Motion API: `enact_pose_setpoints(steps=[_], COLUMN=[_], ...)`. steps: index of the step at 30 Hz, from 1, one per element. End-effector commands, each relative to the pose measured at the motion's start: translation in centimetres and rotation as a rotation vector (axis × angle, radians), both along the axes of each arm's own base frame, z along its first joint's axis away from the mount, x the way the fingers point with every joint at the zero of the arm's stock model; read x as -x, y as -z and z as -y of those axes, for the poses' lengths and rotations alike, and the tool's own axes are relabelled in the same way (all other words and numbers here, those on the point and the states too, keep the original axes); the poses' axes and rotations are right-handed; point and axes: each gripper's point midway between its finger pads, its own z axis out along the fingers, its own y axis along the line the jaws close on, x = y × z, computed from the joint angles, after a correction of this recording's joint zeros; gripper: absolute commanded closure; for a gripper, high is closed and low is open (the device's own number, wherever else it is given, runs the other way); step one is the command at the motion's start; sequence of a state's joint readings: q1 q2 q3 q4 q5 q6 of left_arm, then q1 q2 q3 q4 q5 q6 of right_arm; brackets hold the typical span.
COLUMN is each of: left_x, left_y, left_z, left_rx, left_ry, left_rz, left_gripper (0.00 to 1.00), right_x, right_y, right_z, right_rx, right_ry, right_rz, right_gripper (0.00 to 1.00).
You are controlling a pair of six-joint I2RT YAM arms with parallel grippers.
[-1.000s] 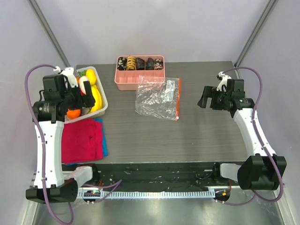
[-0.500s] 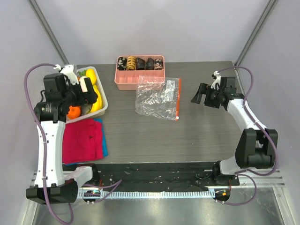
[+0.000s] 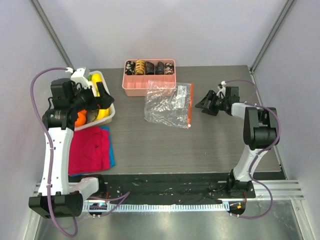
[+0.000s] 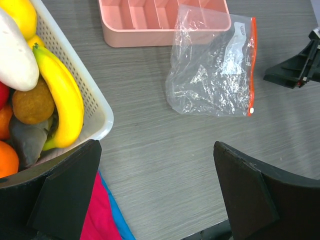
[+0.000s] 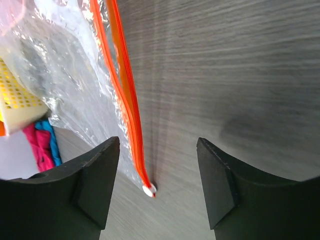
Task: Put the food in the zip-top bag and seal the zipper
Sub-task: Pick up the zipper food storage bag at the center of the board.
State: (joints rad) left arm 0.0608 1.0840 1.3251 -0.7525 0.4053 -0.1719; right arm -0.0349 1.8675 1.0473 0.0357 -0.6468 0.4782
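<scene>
The clear zip-top bag lies flat and empty mid-table, its orange-red zipper along the right edge and the white slider at the near end. The food is in the white basket: a white radish, an orange ball, a sliver of red fruit; the pineapple is not clearly seen. My left gripper hovers open and empty over the basket's right side. My right gripper is open and empty, low just right of the zipper, with the slider between its fingers' line of sight.
A banana and a brown fruit also lie in the basket. The pink divided tray with small dark pieces stands behind the bag, touching it. A red cloth over a blue one lies at the near left.
My right gripper has moved left and down to the bag's zipper edge. My left gripper has swung a little to the right over the basket's edge.
</scene>
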Motion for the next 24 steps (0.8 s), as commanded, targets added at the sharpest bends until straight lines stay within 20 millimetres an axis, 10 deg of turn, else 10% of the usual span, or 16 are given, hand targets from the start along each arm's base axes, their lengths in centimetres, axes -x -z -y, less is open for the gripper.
enact_pose_setpoints(steps=[1, 10, 15, 17, 24], left_x=[-0.9, -0.6, -0.5, -0.5, -0.8], left_y=[-0.3, 1.9, 2.6, 2.6, 2.3], left_z=[0.8, 1.0, 1.2, 1.5, 3.9], left_rx=[0.012, 0.023, 0.052, 0.065, 0.113], left_ry=[0.052, 0.060, 0.053, 0.065, 0.168], left_rz=[0.037, -0.008, -0.039, -0.046, -0.055], left_gripper=[0.00, 0.00, 0.00, 0.00, 0.09], right_x=[-3.1, -3.7, -3.6, -3.5, 1.4], right_y=[-2.7, -2.1, -3.1, -5.5, -13.6], right_z=[-2.3, -6.8, -7.4, -6.0, -2.9], right_rx=[-0.124, -0.284, -0.274, -0.230, -0.012], right_ry=[-0.030, -0.090, -0.124, -0.110, -0.081], right_rz=[0.127, 0.092, 0.110, 0.164, 0.274], right_gripper=[0.33, 0.39, 0.84, 0.99, 0.99])
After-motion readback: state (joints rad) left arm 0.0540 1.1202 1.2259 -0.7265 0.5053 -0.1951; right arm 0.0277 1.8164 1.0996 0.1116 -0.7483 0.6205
